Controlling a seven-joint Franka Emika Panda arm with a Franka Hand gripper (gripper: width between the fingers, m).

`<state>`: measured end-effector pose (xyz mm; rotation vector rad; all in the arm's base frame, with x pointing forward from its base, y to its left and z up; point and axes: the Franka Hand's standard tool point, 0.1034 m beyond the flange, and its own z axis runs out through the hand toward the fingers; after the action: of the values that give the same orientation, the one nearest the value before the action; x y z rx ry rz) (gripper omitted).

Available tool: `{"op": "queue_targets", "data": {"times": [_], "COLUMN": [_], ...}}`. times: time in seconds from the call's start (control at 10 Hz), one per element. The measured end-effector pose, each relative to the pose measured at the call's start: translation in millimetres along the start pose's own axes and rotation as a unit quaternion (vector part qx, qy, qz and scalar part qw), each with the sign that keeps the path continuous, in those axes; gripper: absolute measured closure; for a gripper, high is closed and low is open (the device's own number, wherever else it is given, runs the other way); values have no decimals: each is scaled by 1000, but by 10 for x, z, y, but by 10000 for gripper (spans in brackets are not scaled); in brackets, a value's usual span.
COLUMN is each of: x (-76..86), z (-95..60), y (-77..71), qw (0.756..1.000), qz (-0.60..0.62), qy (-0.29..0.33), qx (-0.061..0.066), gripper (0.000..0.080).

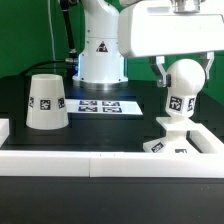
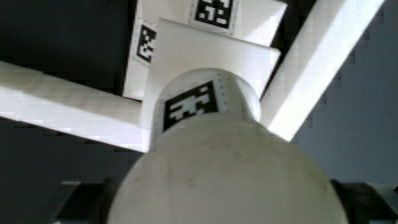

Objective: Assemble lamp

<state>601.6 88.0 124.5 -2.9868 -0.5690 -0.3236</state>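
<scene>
The claw grips the bulb by its round head, one finger on each side. The bulb stands upright with its stem meeting the base, which lies at the bench corner on the exterior view's right, against the rail. I judge the bulb is being seated; whether it is fully home cannot be told. The shade stands alone near the opposite edge, well apart, and has yet to be fitted.
</scene>
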Motion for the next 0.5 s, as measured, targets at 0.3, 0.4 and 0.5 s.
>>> {"op": "queue_targets", "data": {"times": [0.3,0.4,0.5], "x": [3,7,7], "z": [-1,-2,1], "y": [2,15,12], "qw": [999,996,990], "qz": [41,90,140], "qy": [2,11,23], "qx": [1,1,0], "gripper": [222,222,222]}}
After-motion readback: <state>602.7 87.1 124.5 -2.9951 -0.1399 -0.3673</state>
